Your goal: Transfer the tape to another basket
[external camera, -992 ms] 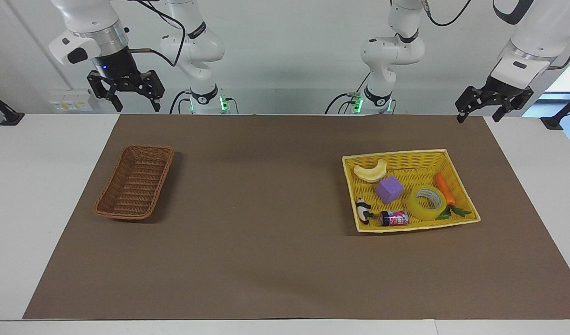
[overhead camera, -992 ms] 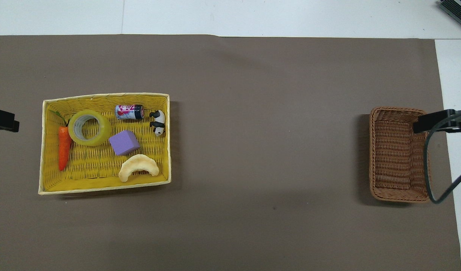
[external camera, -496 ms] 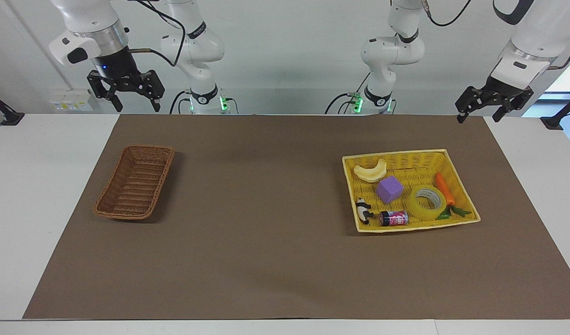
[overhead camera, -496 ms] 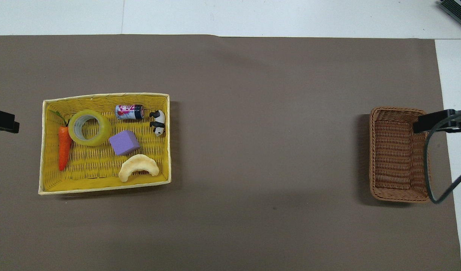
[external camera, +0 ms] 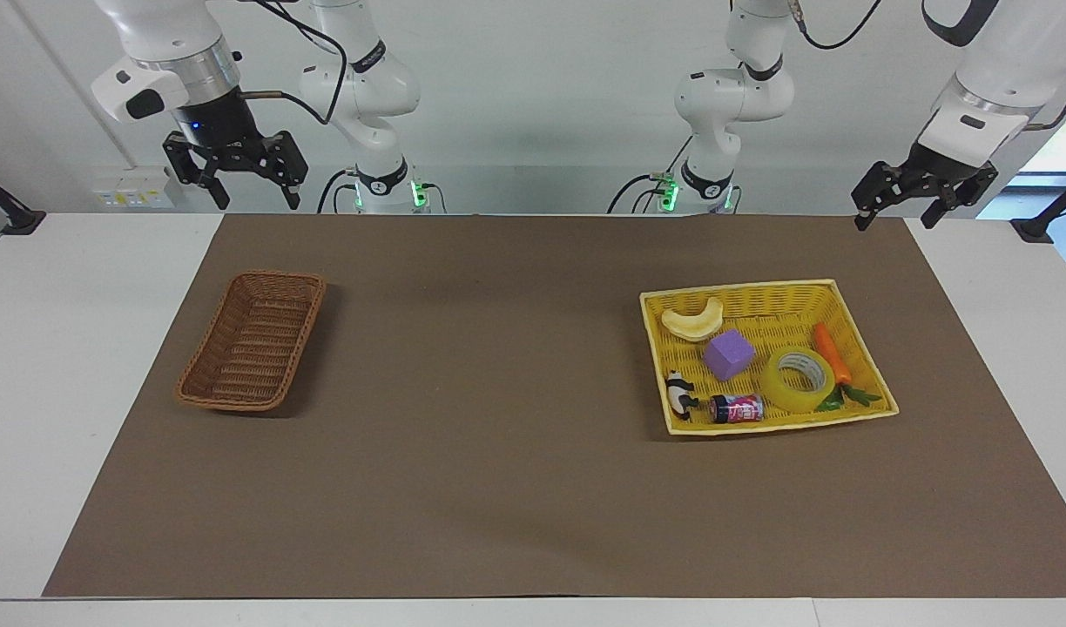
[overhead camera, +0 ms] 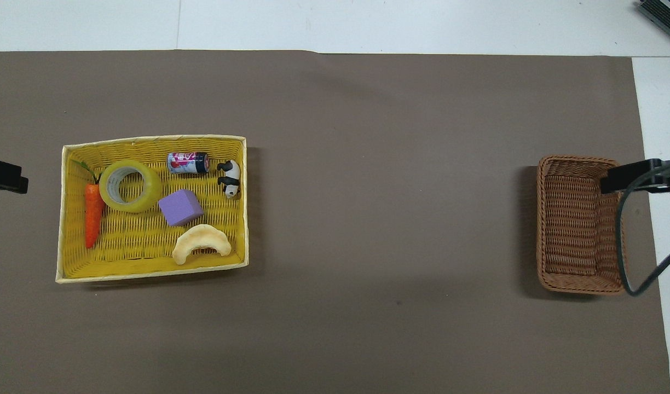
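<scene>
Even, bright light is falling from above on both views, and the whole scene is reading clearly with no dim corners. The brown mat (external camera: 533,409) is looking matte and is giving off no glare, while the white counter (external camera: 80,366) around it is showing bright. Soft, short shadows are lying on the mat beside the dark wicker basket (external camera: 253,340) and along the rim of the yellow basket (external camera: 655,366). A window at the facing view's edge is blowing out to pale white. Both views are staying sharp, with straight edges showing no visible bending.
</scene>
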Motion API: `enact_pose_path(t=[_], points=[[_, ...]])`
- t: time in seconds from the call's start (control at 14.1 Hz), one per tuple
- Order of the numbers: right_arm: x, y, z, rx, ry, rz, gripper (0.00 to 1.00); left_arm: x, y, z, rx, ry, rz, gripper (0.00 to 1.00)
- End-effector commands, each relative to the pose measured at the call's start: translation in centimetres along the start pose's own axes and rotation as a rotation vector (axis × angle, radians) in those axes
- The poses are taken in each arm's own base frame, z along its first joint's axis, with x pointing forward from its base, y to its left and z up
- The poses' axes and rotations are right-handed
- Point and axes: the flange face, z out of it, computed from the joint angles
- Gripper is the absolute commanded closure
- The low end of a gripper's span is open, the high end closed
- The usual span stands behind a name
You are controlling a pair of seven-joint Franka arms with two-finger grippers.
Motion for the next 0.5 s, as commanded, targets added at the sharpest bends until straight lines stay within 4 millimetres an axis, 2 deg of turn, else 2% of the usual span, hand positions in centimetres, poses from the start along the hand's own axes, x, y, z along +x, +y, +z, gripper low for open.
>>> enact_pose_path(t=[0.0, 0.42], points=[[-0.25, 0.44, -0.04, 0.006, 0.004, -0.021, 0.00, -0.69, -0.21, -0.13, -0.008, -0.001, 0.000, 0.00], [-0.25, 0.44, -0.04, 0.006, 0.004, -0.021, 0.00, -0.69, -0.21, -0.13, -0.008, -0.001, 0.000, 0.00]])
